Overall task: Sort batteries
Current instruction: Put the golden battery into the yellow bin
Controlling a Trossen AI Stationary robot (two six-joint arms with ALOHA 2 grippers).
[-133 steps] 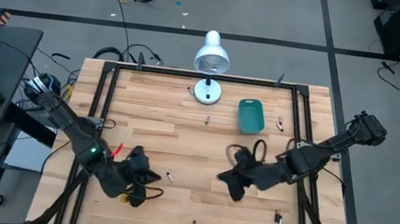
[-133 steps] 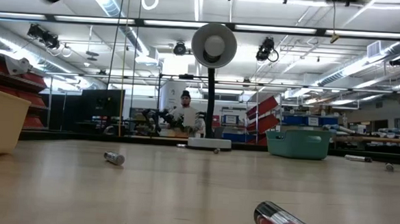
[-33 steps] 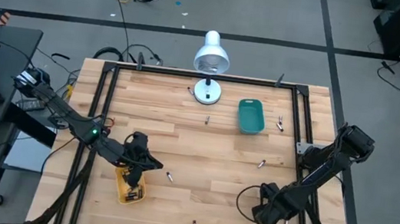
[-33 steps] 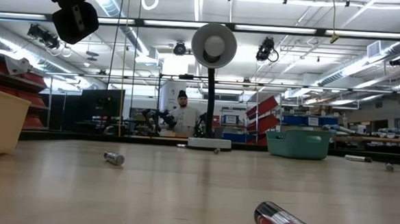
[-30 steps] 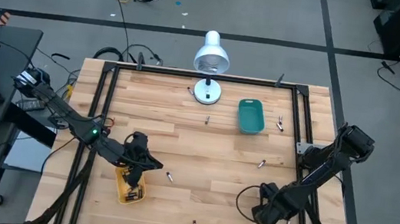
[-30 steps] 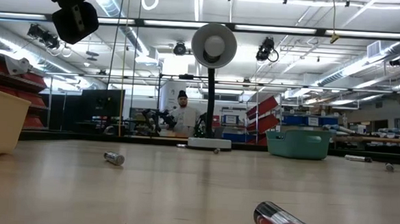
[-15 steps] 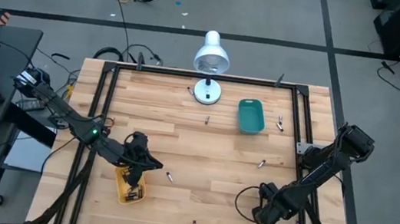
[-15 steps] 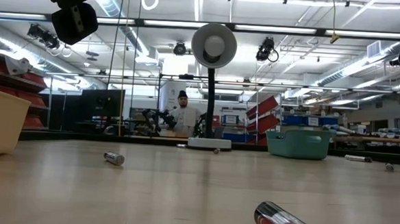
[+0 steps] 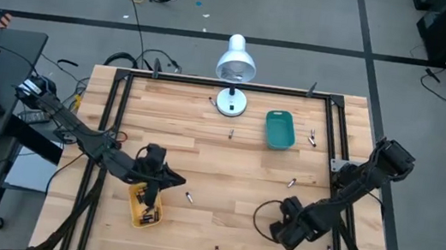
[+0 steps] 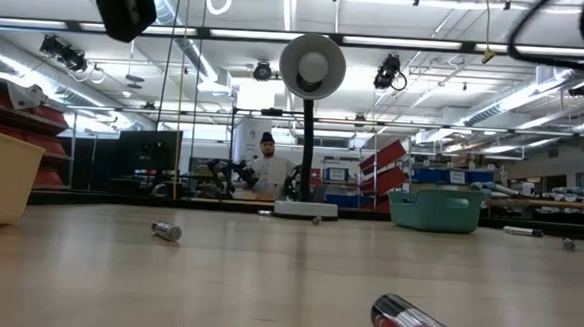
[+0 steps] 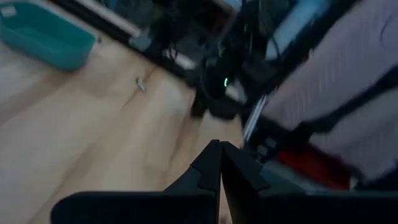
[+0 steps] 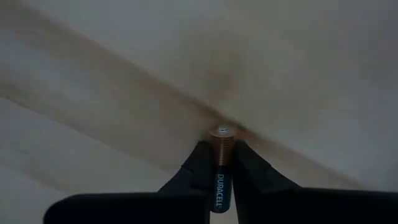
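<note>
Copper-topped black cylindrical battery (image 12: 219, 168) clamped in the right gripper (image 12: 219, 163) over the near right part of the pale wooden bench (image 9: 235, 161).

Other small dark and silvery batteries lie scattered on the bench: one (image 9: 189, 197) just right of the yellow tray (image 9: 142, 211), one (image 9: 290, 183) mid-right, one (image 9: 231, 132) near the teal plastic tray (image 9: 279, 129). The left gripper (image 11: 220, 155), fingers pressed together and holding nothing, hangs above the yellow tray. A white desk lamp (image 9: 235, 66) stands at the far edge.
</note>
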